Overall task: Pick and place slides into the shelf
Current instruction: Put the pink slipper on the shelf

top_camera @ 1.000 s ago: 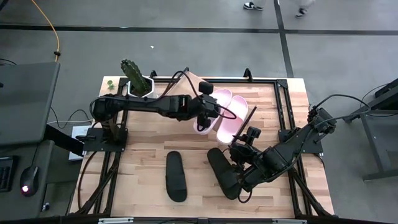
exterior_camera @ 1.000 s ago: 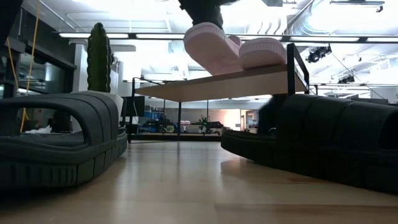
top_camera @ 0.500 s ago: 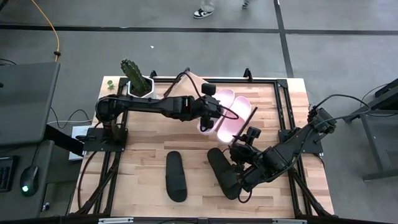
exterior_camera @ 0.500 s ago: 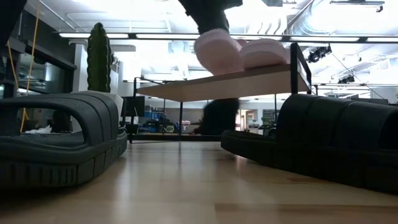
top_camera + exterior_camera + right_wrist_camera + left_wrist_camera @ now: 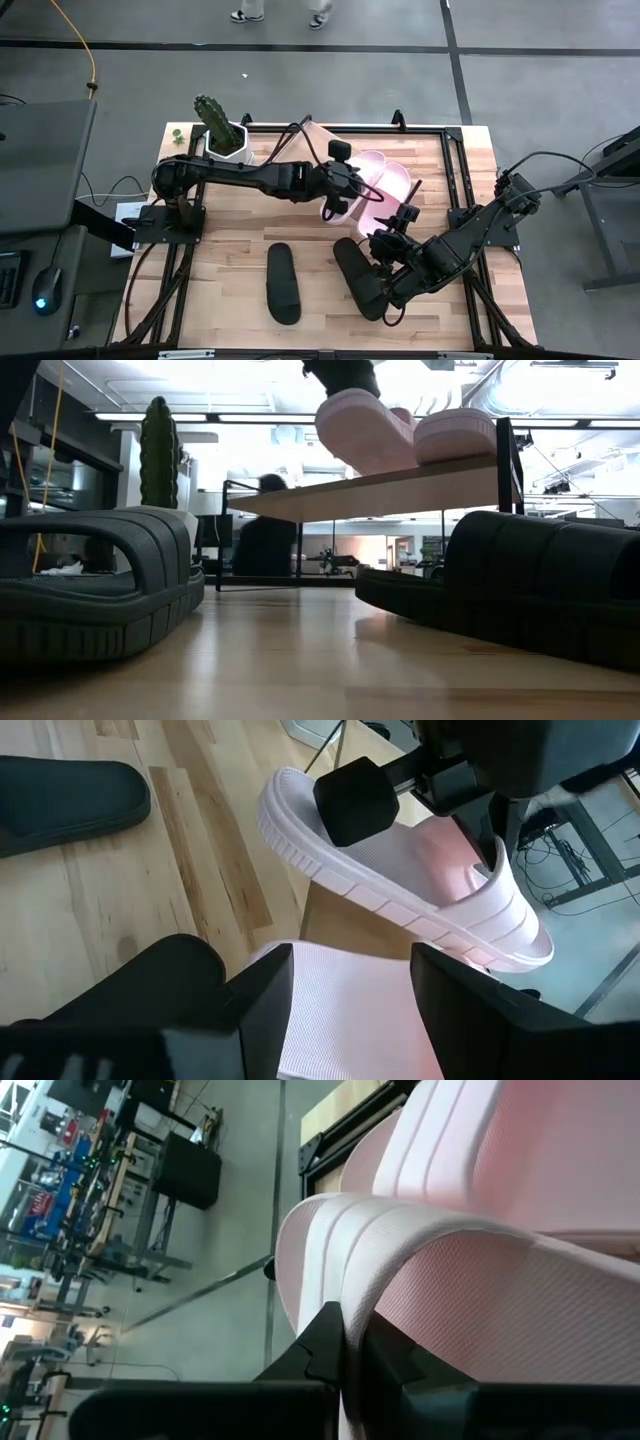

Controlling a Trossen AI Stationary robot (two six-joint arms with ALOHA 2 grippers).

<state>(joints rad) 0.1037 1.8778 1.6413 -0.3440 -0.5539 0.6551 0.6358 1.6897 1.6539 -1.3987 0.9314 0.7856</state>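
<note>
While clamped on pink slide (image 5: 342, 196) over shelf (image 5: 400, 185), left gripper (image 5: 335, 200) at table's 1 o'clock; right gripper (image 5: 385, 250) wide, beside black slide (image 5: 358, 277).

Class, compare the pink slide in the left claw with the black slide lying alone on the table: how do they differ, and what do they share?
The pink slide is pale pink, the black slide plain black. The pink slide is pinched by the left claw and tilted over the shelf; the black slide lies flat on the table, untouched. Both are open-toe, wide-strap sandals.

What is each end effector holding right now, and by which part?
Left end effector grips a pink sandal by its strap, above the shelf. Right end effector holds nothing.
</note>
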